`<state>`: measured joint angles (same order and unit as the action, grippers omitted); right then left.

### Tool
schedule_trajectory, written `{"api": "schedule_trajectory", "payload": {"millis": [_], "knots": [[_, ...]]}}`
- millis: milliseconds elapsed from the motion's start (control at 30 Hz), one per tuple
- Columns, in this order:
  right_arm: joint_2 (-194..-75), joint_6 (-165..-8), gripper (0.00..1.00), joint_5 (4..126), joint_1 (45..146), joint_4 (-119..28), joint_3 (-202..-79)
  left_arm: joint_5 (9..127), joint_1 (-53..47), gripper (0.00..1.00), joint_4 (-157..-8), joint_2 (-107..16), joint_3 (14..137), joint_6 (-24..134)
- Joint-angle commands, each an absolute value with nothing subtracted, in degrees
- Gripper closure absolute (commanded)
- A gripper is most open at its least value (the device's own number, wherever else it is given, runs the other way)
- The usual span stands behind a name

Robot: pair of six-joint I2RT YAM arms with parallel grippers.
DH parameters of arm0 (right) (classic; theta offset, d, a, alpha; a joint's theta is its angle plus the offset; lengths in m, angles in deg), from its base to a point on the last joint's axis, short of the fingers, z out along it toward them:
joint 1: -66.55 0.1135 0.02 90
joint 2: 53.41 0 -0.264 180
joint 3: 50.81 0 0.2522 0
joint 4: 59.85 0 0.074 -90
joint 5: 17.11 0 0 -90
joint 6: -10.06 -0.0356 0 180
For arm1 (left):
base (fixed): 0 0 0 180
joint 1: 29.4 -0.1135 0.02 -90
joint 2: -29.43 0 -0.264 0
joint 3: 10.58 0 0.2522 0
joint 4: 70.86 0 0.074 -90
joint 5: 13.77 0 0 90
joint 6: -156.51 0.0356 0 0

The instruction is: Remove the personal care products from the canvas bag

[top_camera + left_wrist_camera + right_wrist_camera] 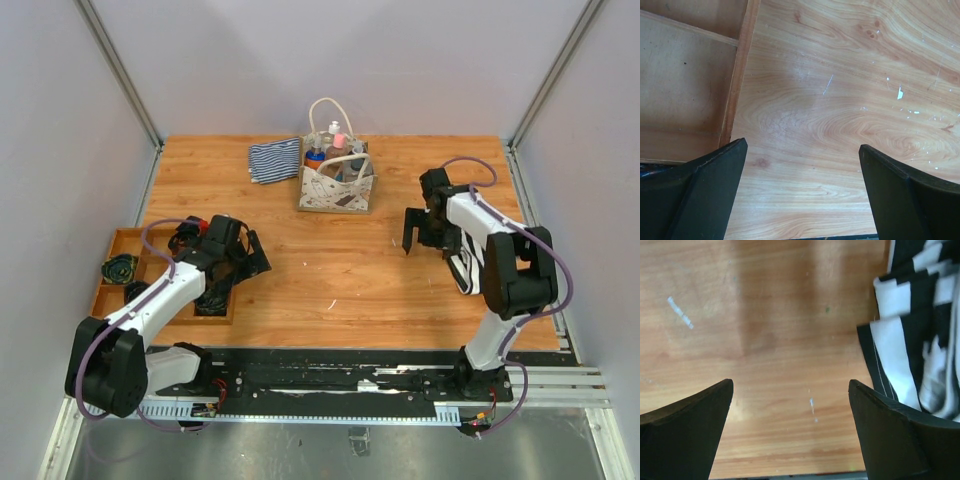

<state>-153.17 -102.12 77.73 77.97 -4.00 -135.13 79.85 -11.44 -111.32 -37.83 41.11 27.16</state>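
The canvas bag (337,190) stands upright close to the far edge of the desk (330,285), about midway between its left and right edges. The personal care products (330,150) stand inside it with their caps above the rim, and a striped cloth (275,160) lies just beside it on the left. The left gripper (802,145), jaws spread wide and empty, hangs over bare wood just off the right rim of the wooden tray (737,75), which lies along the left edge. The right gripper (790,382), equally wide and empty, hangs toward the right edge, and bare wood separates both grippers from the bag.
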Motion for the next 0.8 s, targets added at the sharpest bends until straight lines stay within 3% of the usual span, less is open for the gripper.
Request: {"api": "schedule_trajectory", "payload": {"millis": [0,300,467,633,767], "knots": [[-158.7,-100.5,0.02,68.2,71.9,-8.3,-135.0,80.8,-12.0,0.0,-112.4,-39.3,45.7,28.8],[-156.8,-101.5,0.02,78.9,58.6,-3.8,-130.8,80.4,-12.1,0.0,-112.5,-48.5,61.7,31.9],[-154.0,-103.1,0.02,89.6,54.8,0.5,-131.3,82.1,-12.0,0.0,-113.9,-60.0,75.7,34.2],[-146.3,-101.9,0.02,87.2,57.5,-0.4,-130.7,83.0,-14.5,0.0,-118.0,-76.0,95.7,31.4],[-139.1,-100.8,0.02,83.9,61.2,-0.6,-129.8,85.3,-14.9,0.0,-125.0,-92.1,118.3,29.2]]}}
